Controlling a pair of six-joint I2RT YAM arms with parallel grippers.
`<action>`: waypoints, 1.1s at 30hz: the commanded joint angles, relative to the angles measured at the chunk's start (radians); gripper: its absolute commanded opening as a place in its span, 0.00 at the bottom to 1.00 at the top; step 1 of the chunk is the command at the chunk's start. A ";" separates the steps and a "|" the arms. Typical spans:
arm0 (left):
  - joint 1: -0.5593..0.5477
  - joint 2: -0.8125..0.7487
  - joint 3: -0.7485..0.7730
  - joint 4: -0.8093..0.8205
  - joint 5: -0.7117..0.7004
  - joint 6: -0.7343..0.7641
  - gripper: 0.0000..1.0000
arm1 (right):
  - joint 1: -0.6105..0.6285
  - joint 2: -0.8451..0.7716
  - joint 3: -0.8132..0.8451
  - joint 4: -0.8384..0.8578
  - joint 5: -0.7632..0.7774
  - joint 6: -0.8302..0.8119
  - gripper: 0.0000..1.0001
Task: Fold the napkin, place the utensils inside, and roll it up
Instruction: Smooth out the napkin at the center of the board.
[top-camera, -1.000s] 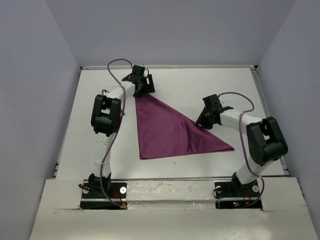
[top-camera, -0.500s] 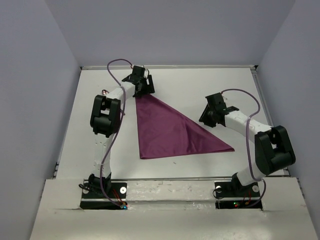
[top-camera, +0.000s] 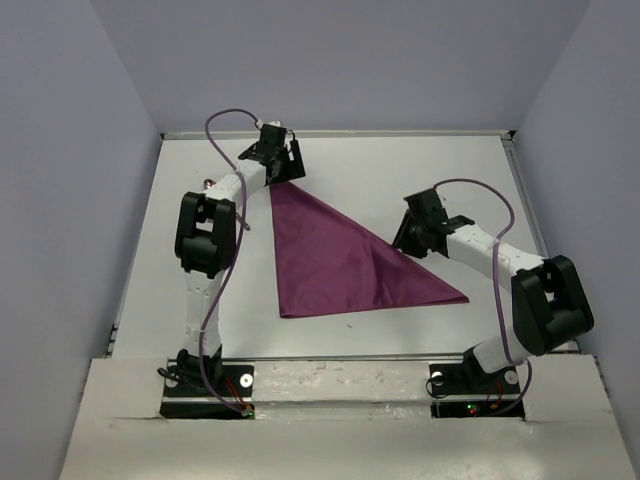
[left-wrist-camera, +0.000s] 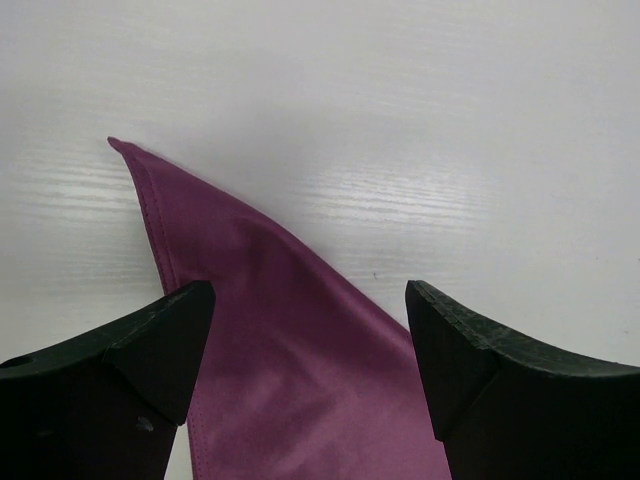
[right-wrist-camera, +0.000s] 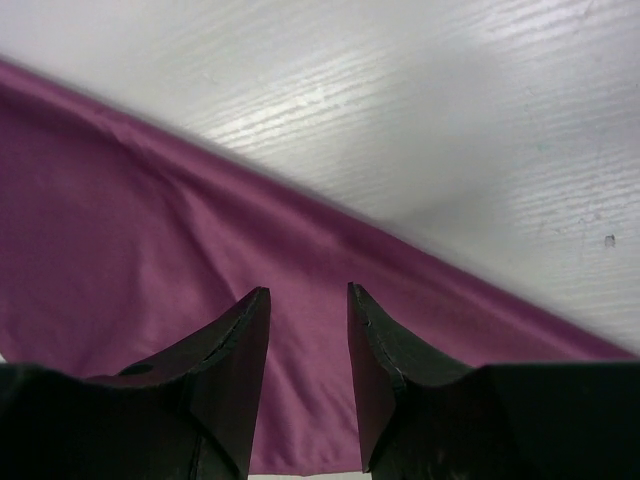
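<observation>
Napkin (top-camera: 335, 260) folded to triangle, flat on white desk (top-camera: 430, 170); I see left gripper (left-wrist-camera: 310, 300) over its far pointed tip, jaws wide apart, holding nothing; right gripper (right-wrist-camera: 308, 295) low above long diagonal edge, jaws parted narrowly, nothing clamped as far as I can tell.

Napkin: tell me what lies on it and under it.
Nothing lies on the folded napkin. It rests on the white table; anything beneath the cloth is hidden.
</observation>
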 joint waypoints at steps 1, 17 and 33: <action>0.010 0.037 0.104 0.015 -0.035 0.028 0.90 | 0.003 -0.017 -0.029 -0.008 -0.004 0.002 0.43; 0.023 0.180 0.201 0.025 -0.021 0.051 0.90 | 0.003 -0.062 -0.118 -0.077 0.044 0.033 0.43; 0.015 0.013 0.079 0.067 -0.032 0.104 0.90 | 0.003 -0.206 -0.164 -0.210 0.104 0.084 0.44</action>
